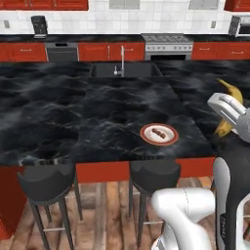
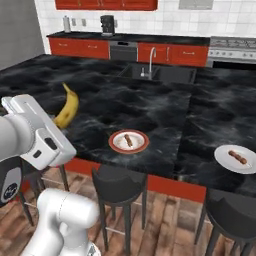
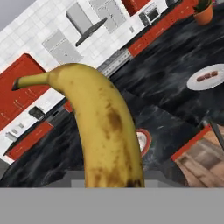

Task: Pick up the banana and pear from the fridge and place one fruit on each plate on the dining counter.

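White arm raised beside the dining counter (image 2: 165, 107), gripper (image 2: 59, 127) clamped on the curved, brown-speckled banana (image 2: 68, 106) — stem up, 2 round plates (image 2: 129, 141) on veined black marble

There was one curved yellow banana with brown speckles (image 3: 105, 131). Two small round white plates sat on the black white-veined marble desk (image 2: 165, 107): one with a red rim (image 2: 129, 141) and one plain white (image 2: 237, 158), each carrying a short row of small brown morsels. Three black round-seated stools showed in the right base view (image 2: 119, 186), and two in the left base view. One sink with one steel tap (image 2: 151, 62) was set in the desk.
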